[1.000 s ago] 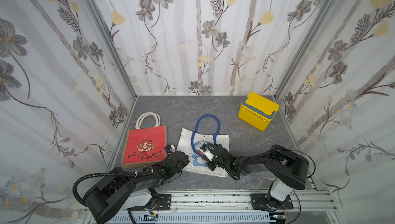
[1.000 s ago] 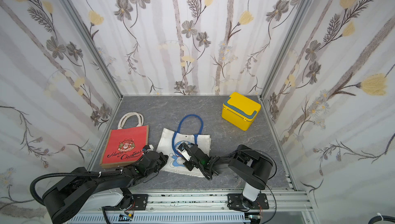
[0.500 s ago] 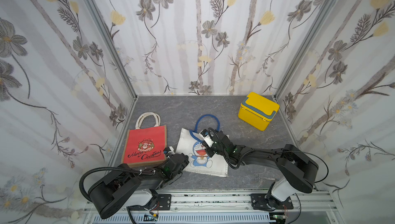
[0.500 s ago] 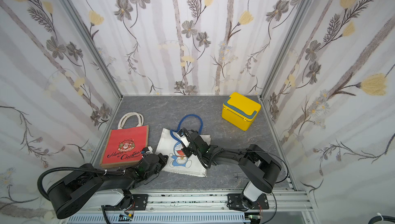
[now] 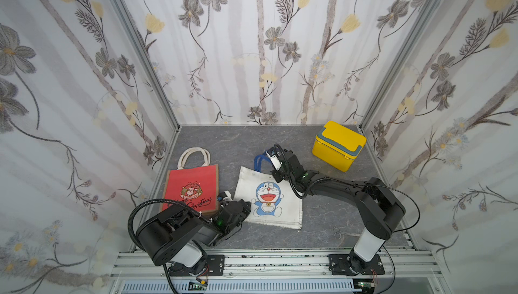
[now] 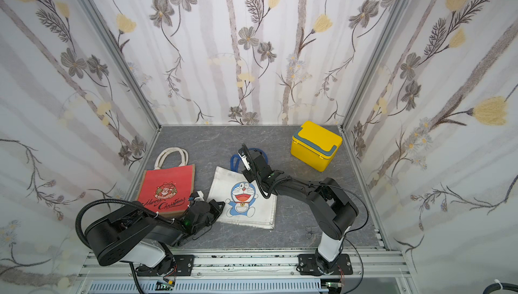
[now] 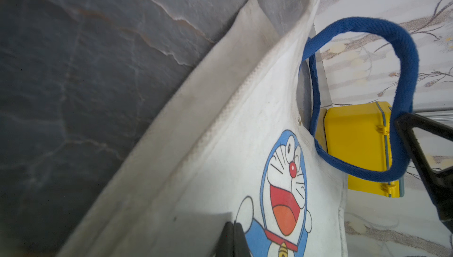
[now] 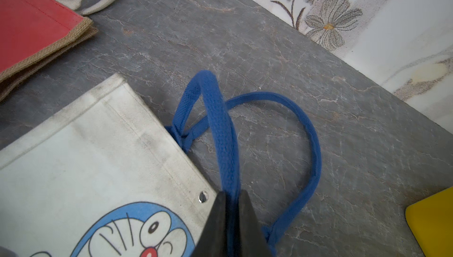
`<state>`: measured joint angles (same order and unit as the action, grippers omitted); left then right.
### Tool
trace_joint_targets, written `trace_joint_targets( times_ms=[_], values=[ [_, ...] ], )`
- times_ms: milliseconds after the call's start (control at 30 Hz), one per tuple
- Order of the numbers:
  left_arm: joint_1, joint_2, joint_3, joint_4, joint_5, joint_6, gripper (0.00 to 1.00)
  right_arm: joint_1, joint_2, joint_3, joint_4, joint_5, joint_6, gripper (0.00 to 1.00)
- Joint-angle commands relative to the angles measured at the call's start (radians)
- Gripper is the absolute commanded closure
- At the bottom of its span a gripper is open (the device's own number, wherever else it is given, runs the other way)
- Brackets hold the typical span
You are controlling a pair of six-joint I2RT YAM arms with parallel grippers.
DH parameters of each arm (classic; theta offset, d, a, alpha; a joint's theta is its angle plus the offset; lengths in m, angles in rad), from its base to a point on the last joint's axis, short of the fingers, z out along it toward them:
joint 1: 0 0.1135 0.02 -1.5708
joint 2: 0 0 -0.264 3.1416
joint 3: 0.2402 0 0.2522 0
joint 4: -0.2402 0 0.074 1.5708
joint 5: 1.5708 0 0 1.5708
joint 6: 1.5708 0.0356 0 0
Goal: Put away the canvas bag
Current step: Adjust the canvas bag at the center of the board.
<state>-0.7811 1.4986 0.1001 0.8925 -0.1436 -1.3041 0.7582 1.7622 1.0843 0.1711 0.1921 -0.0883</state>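
Observation:
The white canvas bag with a blue cartoon cat print lies flat mid-floor, its blue handles toward the back. My right gripper is shut on one blue handle just past the bag's top edge, and holds that strap raised. The other strap loops on the floor. My left gripper is shut, its tips over the bag's near left corner; no cloth shows between them.
A red Christmas bag lies left of the canvas bag. A yellow lidded box stands at the back right. Small metal forceps lie by the right arm's base. Walls enclose three sides.
My right gripper has moved from over the bag's print toward the back, taking the blue handle along and uncovering the print. The left gripper has stayed at the bag's near left corner.

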Motion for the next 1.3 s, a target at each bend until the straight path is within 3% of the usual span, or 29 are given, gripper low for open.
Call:
trace_joint_targets(
  times_ms=[0, 267, 433, 633, 767, 833, 933, 1067, 1200, 1267],
  values=[
    [-0.004, 0.014, -0.004, -0.207, 0.082, -0.082, 1.00, -0.024, 0.040, 0.062, -0.045, 0.038, 0.000, 0.88],
    [-0.005, -0.023, 0.019, -0.277, 0.056, -0.088, 1.00, -0.074, 0.163, 0.220, -0.119, 0.064, 0.050, 0.89],
    [-0.004, -0.055, 0.017, -0.291, 0.062, -0.089, 1.00, -0.083, 0.260, 0.348, -0.198, 0.141, 0.047, 0.89],
    [-0.004, -0.101, 0.027, -0.317, 0.097, -0.085, 1.00, -0.085, 0.374, 0.489, -0.292, 0.214, 0.039, 0.82],
    [-0.004, -0.130, 0.042, -0.354, 0.090, -0.058, 1.00, -0.085, 0.413, 0.544, -0.316, 0.222, 0.051, 0.72],
    [-0.004, -0.129, 0.068, -0.360, 0.125, -0.034, 0.92, -0.084, 0.412, 0.549, -0.309, 0.207, 0.058, 0.65],
    [-0.004, -0.134, 0.079, -0.339, 0.154, -0.043, 0.79, -0.086, 0.404, 0.569, -0.298, 0.209, 0.049, 0.42],
    [-0.004, -0.173, 0.086, -0.314, 0.148, -0.062, 0.56, -0.089, 0.379, 0.612, -0.296, 0.217, 0.048, 0.18],
    [-0.004, -0.258, 0.143, -0.428, 0.127, 0.002, 0.39, -0.091, 0.324, 0.612, -0.304, 0.205, 0.097, 0.01],
    [-0.003, -0.327, 0.176, -0.517, 0.086, 0.060, 0.21, -0.090, 0.272, 0.578, -0.314, 0.183, 0.142, 0.00]
  ],
)
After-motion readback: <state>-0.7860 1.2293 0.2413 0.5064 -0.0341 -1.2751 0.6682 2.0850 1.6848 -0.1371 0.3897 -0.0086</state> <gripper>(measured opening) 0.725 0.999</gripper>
